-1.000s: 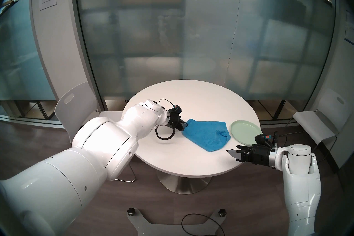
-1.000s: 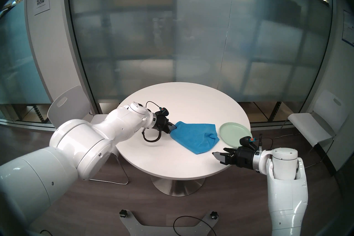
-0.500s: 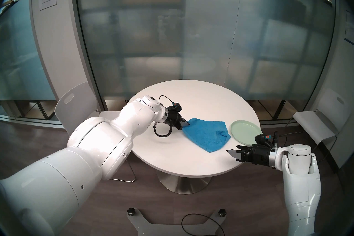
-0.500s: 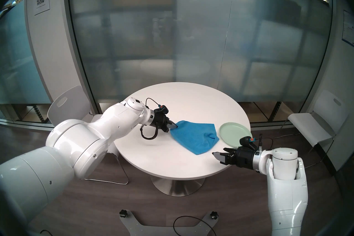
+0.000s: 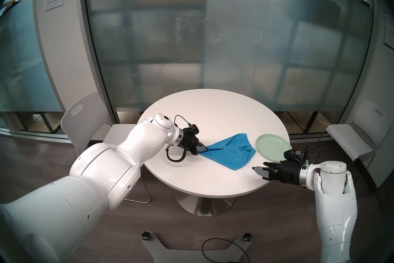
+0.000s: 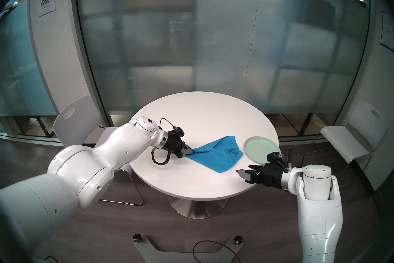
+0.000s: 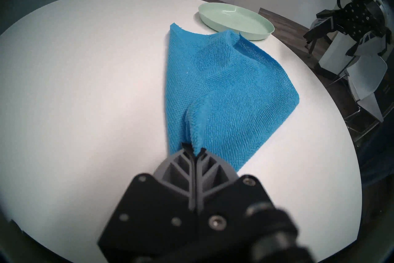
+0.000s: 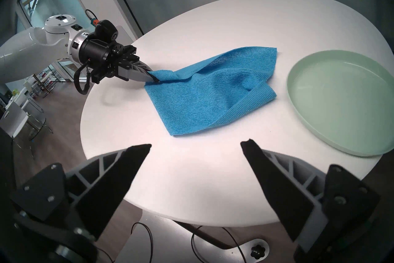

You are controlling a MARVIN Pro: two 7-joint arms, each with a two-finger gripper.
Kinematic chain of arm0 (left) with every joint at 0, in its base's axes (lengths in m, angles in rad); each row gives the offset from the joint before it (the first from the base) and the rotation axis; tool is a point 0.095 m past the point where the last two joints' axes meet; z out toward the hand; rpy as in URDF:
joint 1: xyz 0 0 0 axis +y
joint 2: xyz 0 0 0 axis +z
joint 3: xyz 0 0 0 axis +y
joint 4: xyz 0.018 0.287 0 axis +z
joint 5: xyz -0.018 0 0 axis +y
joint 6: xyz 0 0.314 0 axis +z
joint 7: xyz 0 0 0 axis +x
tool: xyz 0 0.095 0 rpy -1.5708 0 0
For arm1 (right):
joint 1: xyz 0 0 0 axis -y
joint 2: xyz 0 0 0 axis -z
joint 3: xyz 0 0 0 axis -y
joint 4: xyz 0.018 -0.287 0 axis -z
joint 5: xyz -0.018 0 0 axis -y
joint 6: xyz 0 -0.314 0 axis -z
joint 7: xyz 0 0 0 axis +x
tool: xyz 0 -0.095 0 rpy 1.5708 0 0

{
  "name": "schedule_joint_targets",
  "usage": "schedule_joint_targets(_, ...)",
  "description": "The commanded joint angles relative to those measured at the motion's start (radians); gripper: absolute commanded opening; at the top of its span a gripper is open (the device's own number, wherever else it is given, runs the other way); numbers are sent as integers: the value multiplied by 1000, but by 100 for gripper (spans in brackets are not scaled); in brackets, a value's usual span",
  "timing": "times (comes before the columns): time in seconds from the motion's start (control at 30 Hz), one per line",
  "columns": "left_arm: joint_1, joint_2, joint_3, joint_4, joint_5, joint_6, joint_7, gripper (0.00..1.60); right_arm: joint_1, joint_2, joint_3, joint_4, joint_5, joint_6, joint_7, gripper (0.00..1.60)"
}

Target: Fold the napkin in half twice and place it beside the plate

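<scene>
Centrally, round white table (image 5: 213, 111) — frosted glass wall (image 5: 213, 32) behind.

Napkin (image 5: 229, 151) on table (image 5: 213, 111), left of plate (image 5: 273, 145).

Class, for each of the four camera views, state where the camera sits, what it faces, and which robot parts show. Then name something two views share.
Head left: high up, facing down at the table; both arms show.
Head right: almost the same picture.
Left wrist: behind the left claw, shut on the napkin, facing the plate.
Right wrist: behind the open right claw, facing the napkin and left arm.
Shared: napkin and plate appear in both wrist views.
</scene>
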Motion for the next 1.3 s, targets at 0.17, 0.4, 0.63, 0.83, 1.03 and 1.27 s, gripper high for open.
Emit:
schedule_joint_targets(0.17, 48, 103, -30, -191, -17, 21, -37, 0, 12, 0, 0, -13, 1, -2, 1, 160)
schedule_joint_targets(0.4, 103, 139, -43, -285, -29, 54, -62, 0, 13, 0, 0, -13, 0, -2, 2, 160)
schedule_joint_targets(0.63, 158, 168, -57, -391, -37, 92, -63, 0, 13, -1, 1, -13, -1, -2, 3, 160)
schedule_joint_targets(0.83, 208, 195, -69, -494, -36, 130, -47, 0, 59, 0, -12, 22, -16, -68, -19, 160)
schedule_joint_targets(1.03, 246, 213, -75, -576, -35, 159, -27, 0, 139, 23, -26, 63, -14, -123, -32, 160)
schedule_joint_targets(1.27, 296, 240, -86, -677, -34, 201, 6, 0, 206, 61, -42, 114, 8, -169, -45, 160)
